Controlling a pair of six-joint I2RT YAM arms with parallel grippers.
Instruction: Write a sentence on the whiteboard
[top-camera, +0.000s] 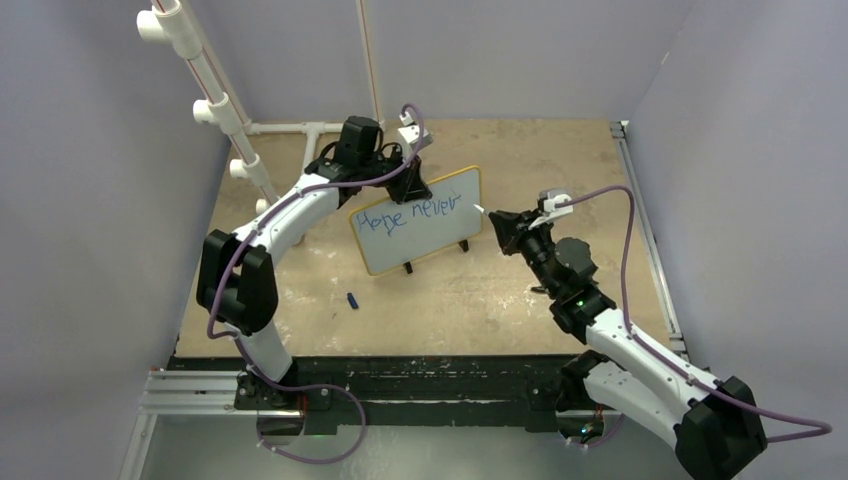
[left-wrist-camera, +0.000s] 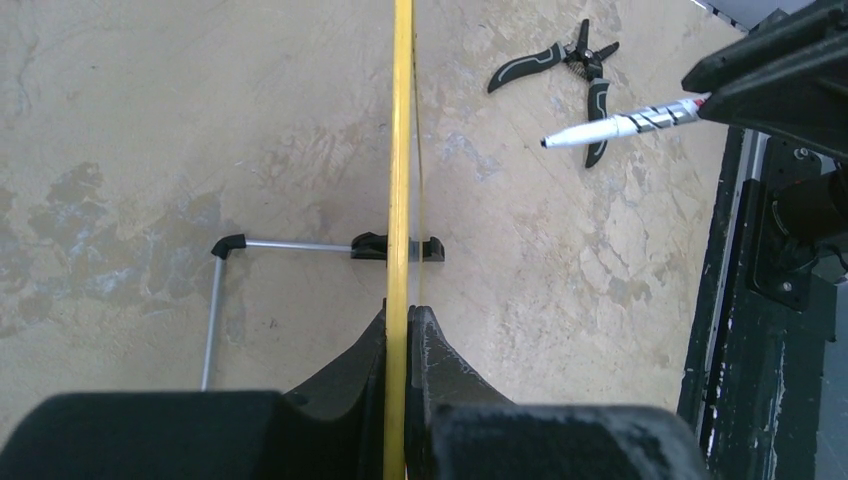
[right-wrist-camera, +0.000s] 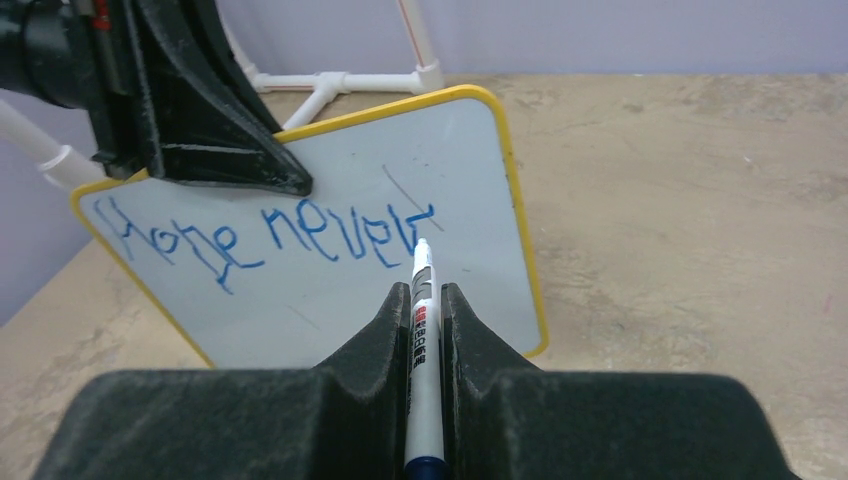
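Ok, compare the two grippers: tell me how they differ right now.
The left gripper clamps the whiteboard's yellow top edge; the right gripper clamps a marker. The left gripper sits above the board; the right gripper faces its written side. Both are shut.

The whiteboard (top-camera: 428, 243) is a small white rectangle with rounded corners and a thin yellow rim; it stands upright on two black feet (top-camera: 408, 267) near the middle of the table (top-camera: 560, 160), its written face toward the near edge and angled a little to the right. The sentence (right-wrist-camera: 270, 235) reads "Hope never" in blue marker; it runs as one uneven line across the upper half of the board; the lower half is bare.
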